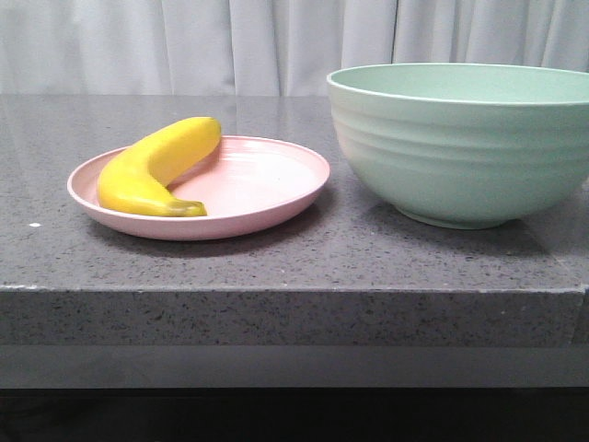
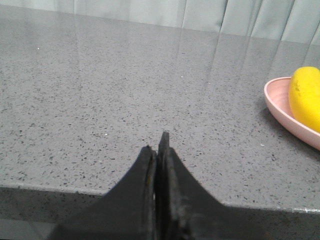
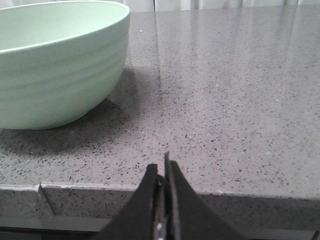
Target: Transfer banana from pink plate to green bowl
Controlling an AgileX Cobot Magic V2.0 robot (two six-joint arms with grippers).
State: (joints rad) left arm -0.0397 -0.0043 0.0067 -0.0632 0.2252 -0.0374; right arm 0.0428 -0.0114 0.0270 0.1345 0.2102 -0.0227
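Note:
The yellow banana lies on the left half of the pink plate, its dark tip pointing right. The mint-green bowl stands to the right of the plate, apart from it. Neither gripper shows in the front view. In the left wrist view my left gripper is shut and empty near the counter's front edge, with the plate rim and the banana's end well off to one side. In the right wrist view my right gripper is shut and empty at the counter edge, the bowl some way off.
The grey speckled stone counter has a thick front edge facing me. A pale curtain hangs behind it. A seam or notch in the counter's edge shows in the right wrist view.

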